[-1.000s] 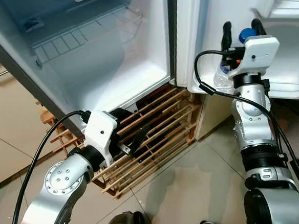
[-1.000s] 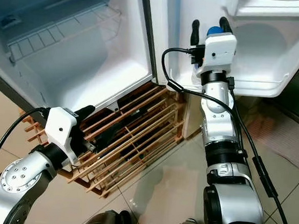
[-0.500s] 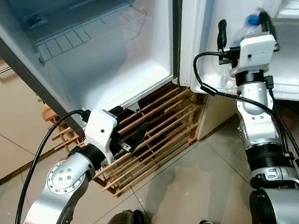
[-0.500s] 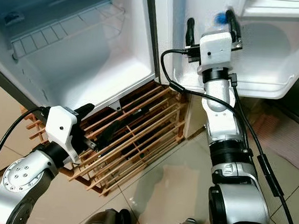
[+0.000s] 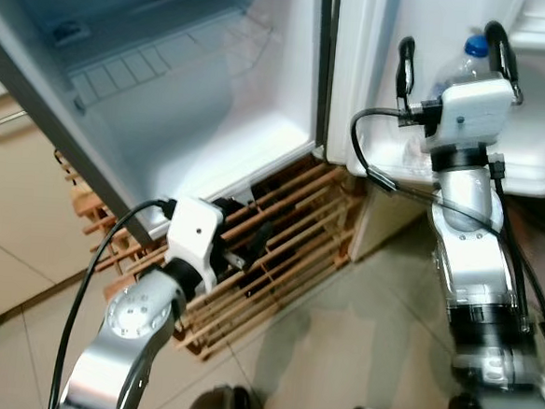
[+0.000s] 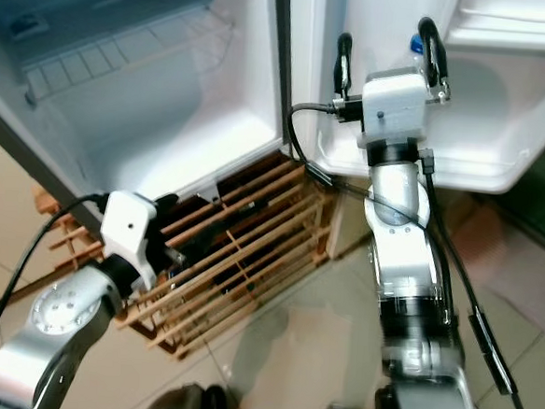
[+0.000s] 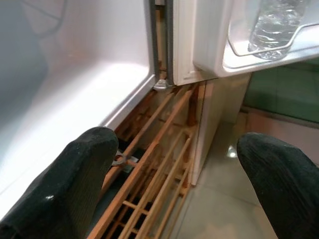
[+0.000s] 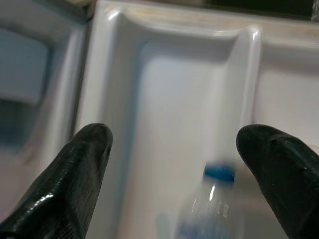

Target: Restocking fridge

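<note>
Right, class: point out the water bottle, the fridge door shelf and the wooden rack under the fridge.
water bottle (image 7: 277, 25), left wrist view, clear ribbed body
fridge door shelf (image 7: 259, 56), left wrist view, white front rim
wooden rack (image 5: 288, 252), left eye view, slats

Clear plastic water bottle (image 5: 455, 72) with a blue cap, standing upright in the lower door shelf (image 5: 537, 172) of the open white fridge (image 5: 260, 119). Seems free of the black fingers on either side, though blur makes contact hard to judge.

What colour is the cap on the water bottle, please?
Blue, clearest in the left eye view: water bottle cap.
</note>
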{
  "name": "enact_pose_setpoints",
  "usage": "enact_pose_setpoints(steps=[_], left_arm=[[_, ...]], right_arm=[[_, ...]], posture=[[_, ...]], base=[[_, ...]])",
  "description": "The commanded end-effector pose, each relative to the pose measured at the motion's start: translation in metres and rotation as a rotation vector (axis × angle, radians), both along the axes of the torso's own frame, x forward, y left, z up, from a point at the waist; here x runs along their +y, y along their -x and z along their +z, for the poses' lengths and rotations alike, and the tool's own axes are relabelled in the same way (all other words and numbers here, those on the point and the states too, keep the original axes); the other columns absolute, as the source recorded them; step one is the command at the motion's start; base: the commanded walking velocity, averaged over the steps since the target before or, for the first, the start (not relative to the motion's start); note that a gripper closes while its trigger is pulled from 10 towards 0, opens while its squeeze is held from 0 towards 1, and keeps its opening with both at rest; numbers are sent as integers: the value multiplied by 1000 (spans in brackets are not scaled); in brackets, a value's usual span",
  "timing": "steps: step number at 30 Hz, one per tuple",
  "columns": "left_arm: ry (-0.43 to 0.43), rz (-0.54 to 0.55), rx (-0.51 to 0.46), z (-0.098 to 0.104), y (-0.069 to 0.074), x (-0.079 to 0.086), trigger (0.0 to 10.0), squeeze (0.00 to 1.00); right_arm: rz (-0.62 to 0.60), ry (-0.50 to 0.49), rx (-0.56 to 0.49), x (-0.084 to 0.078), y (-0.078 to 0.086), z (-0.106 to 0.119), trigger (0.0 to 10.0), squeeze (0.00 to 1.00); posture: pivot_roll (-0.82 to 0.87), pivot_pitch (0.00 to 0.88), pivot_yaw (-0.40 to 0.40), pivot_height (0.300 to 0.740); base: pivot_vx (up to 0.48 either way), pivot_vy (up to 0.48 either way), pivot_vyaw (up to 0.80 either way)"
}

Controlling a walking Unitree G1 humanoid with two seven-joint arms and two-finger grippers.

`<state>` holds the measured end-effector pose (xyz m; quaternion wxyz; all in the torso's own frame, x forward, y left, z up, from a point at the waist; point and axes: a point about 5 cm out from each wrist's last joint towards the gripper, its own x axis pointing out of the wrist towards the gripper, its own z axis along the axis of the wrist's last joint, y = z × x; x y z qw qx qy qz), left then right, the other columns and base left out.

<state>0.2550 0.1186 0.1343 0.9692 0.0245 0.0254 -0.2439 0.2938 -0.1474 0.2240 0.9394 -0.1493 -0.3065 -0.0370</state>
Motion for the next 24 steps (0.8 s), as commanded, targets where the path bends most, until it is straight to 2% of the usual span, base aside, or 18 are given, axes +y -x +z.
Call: enact_pose_setpoints(steps=[1, 3, 6, 8, 11, 12, 13, 16, 18, 20, 23, 24], left_arm=[[-5, 7, -7, -2, -6, 1, 10000, 0], [11, 26, -17, -2, -16, -1, 10000, 0], [12, 40, -29, -1, -24, -3, 10000, 0], [14, 52, -39, 0, -27, -2, 10000, 0], [6, 96, -37, -1, -32, 0, 10000, 0], [1, 135, -27, -6, -33, 3, 10000, 0], [1, 135, -27, -6, -33, 3, 10000, 0], [22, 162, -22, -13, -27, 8, 10000, 0], [62, 234, 8, -24, -21, 20, 10000, 0], [76, 299, 27, -33, -16, 32, 10000, 0], [27, 362, -19, -45, -2, 51, 10000, 0], [-8, 344, -102, -41, 5, 54, 10000, 0]], right_arm=[[-28, -11, 16, 1, 10, 1, 10000, 0], [-81, -53, 108, -11, 23, -19, 10000, 0], [-122, -65, 190, -24, 28, -35, 10000, 0], [-180, -91, 279, -42, 37, -56, 10000, 0], [-228, -164, 434, -62, 46, -89, 10000, 0], [-207, -238, 522, -68, 50, -108, 10000, 0], [-207, -238, 522, -68, 50, -108, 10000, 0], [-136, -390, 632, -68, 51, -134, 10000, 0], [-119, -370, 659, -67, 51, -141, 10000, 0], [-118, -277, 661, -66, 51, -142, 10000, 0], [-84, -185, 633, -62, 55, -138, 10000, 0], [-87, -181, 623, -63, 57, -138, 10000, 0]], posture=[[10, 30, 61, 740], [-19, 0, 49, 740], [-26, 0, 38, 740], [-29, 0, 36, 740], [-26, 0, 32, 740], [-27, 0, 28, 740], [-27, 0, 28, 740], [-6, 0, 12, 740], [14, 0, -2, 740], [17, 0, -5, 740], [30, 0, -13, 740], [29, 0, -15, 740]], base=[[0, 0, 0], [0, 0, 0], [0, 0, 0], [0, 0, 0], [0, 0, 0], [0, 0, 0], [0, 0, 0], [0, 0, 0], [0, 0, 0], [0, 0, 0], [0, 0, 0], [0, 0, 0]])
